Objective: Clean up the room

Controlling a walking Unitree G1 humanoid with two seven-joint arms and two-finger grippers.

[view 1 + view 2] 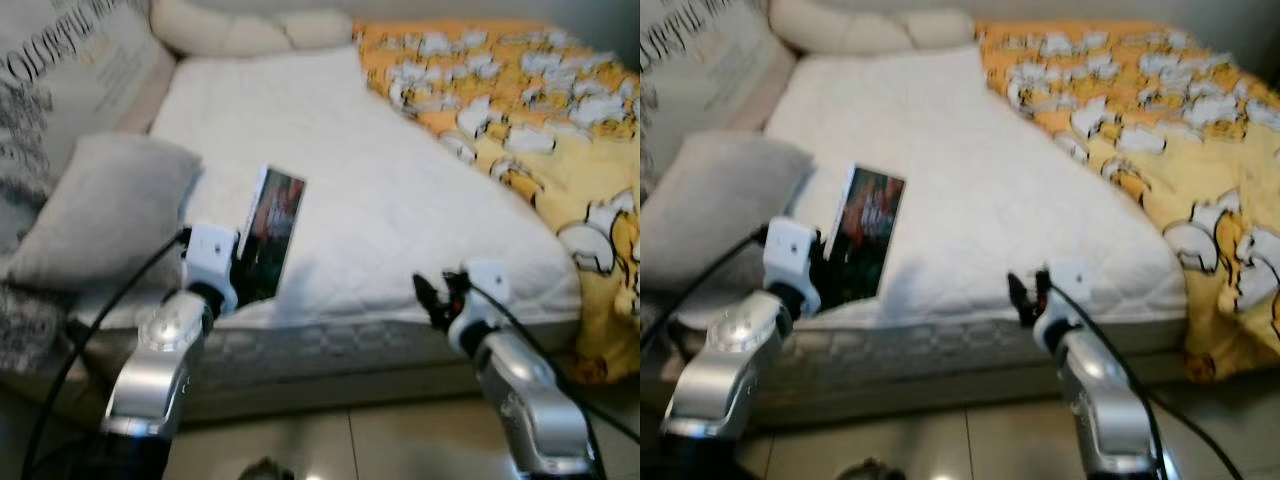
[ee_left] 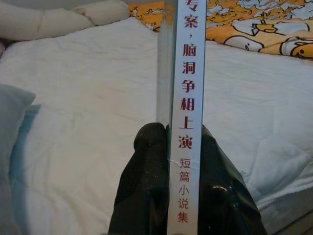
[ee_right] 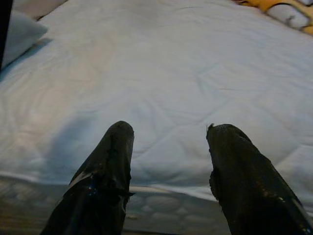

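step: book in carry, likely | left claw (image 1: 243, 268) clenched on paperback book (image 1: 271, 232) above bed (image 1: 400, 200) edge | right claw (image 3: 168, 161) released, idle | next: find shelf/spot, keep grip

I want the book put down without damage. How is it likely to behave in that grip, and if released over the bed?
The book looks thin and glossy, so it may slip or pivot between the left gripper fingers, which pinch only its lower spine. Held upright on edge, it would probably topple flat if released. The quilted mattress looks soft, so a short drop should not hurt it.
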